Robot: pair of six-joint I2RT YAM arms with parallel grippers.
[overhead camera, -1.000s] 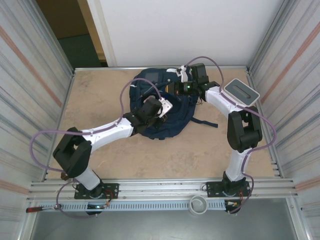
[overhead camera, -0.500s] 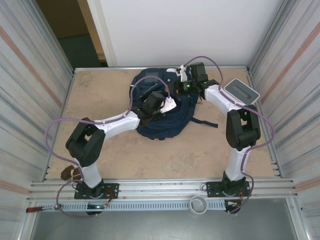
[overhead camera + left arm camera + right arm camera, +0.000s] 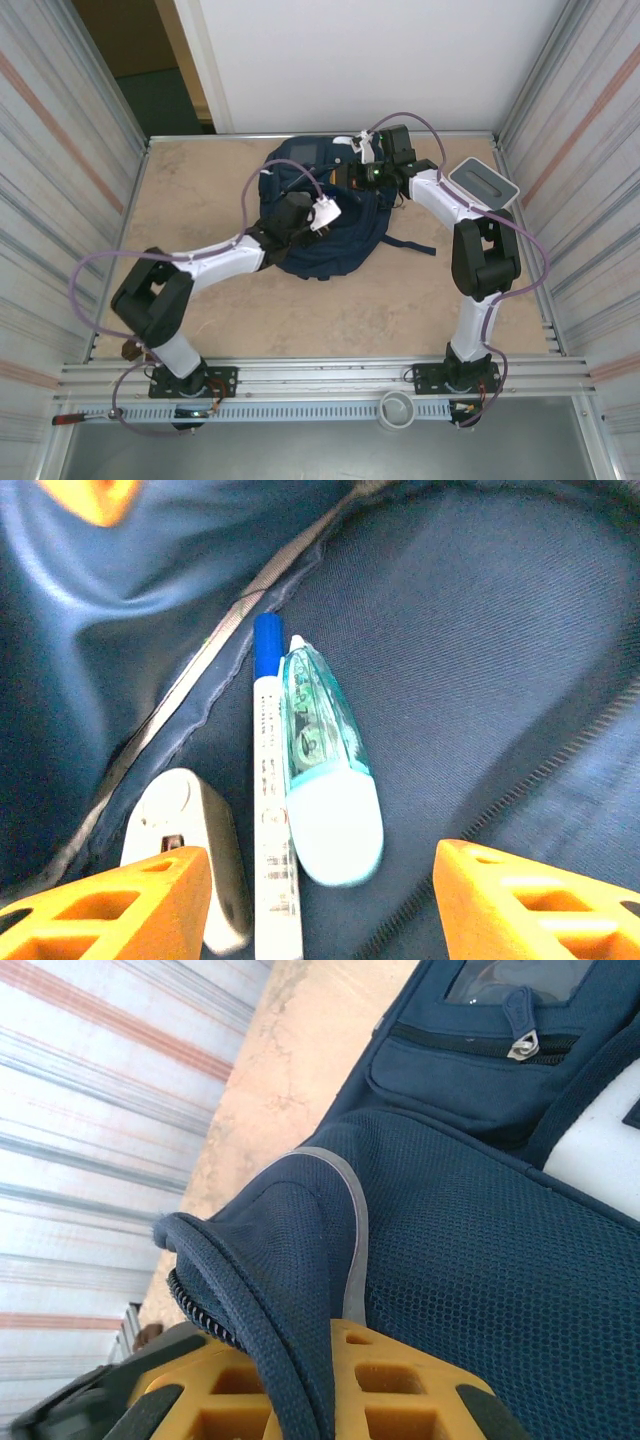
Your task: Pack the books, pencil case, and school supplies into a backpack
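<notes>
**benchrat:** ok so where's the bag, and what are the arms up to?

**yamfan:** The big navy-blue fabric backpack (image 3: 330, 250) lies at the far middle of the tan table (image 3: 200, 200), with both arms reaching over it. The right gripper (image 3: 352, 178) is at the bag's far right side. Its wrist cam has the orange fingers (image 3: 410, 1355) clamped on a lip of the zippered rim, fabric folded up between them. A white box with a grey top (image 3: 482, 184) sits at the far right, just beside that arm.

**benchrat:** and the left one, holding anything?

**yamfan:** nope. The left gripper (image 3: 322, 213) hovers over the middle of the bag. In its wrist cam the orange fingers (image 3: 150, 880) are spread wide, nothing pinched. Down inside the backpack lies a slim pen with a blue cap and white barrel (image 3: 270, 810), cap pointing away from the gripper. A see-through teal correction-tape dispenser (image 3: 325, 770) touches its right side. Left of the pen is a pale rounded grey-white thing (image 3: 190, 825), partly behind one finger, and I can't tell what it is.
</notes>
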